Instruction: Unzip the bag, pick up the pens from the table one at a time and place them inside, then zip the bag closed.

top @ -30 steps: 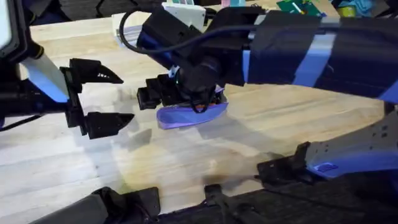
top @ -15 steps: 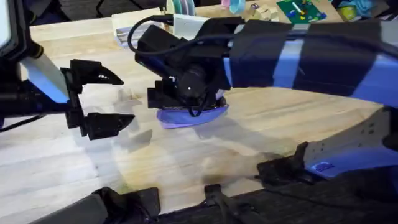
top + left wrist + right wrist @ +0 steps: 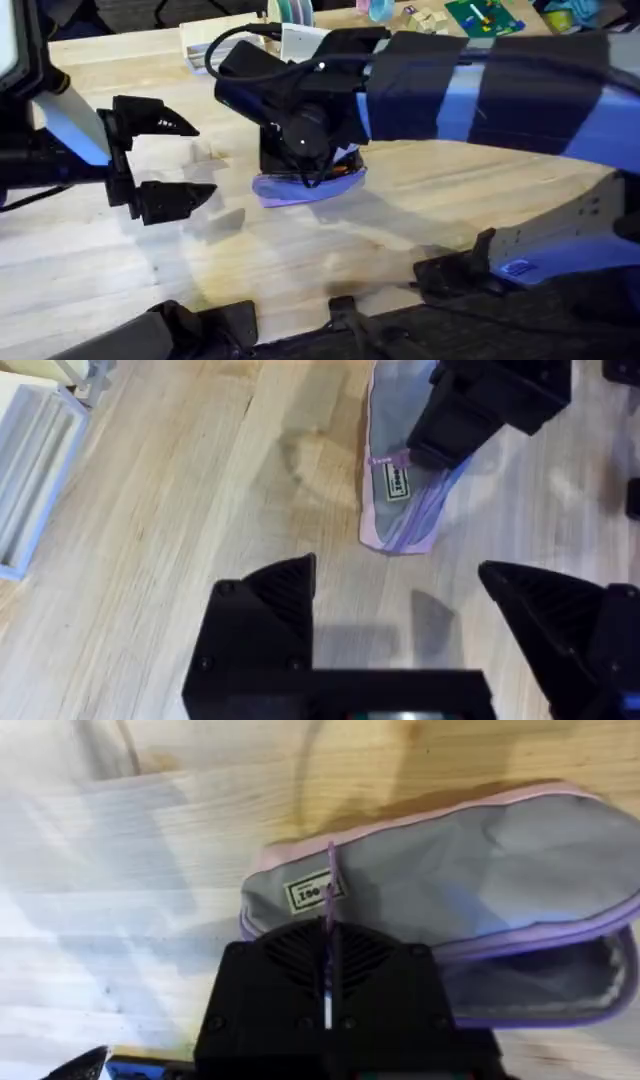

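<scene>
Right pincer pinches bag's zipper pull.

The left arm enters from the left edge of the overhead frame, its tool at mid-left with both black fingers spread wide apart, holding nothing. The right arm runs as a large dark and blue band from the right edge across the upper frame to the centre, wrist bent downward. Its tool points down at the centre, its black fingers pressed together.
</scene>
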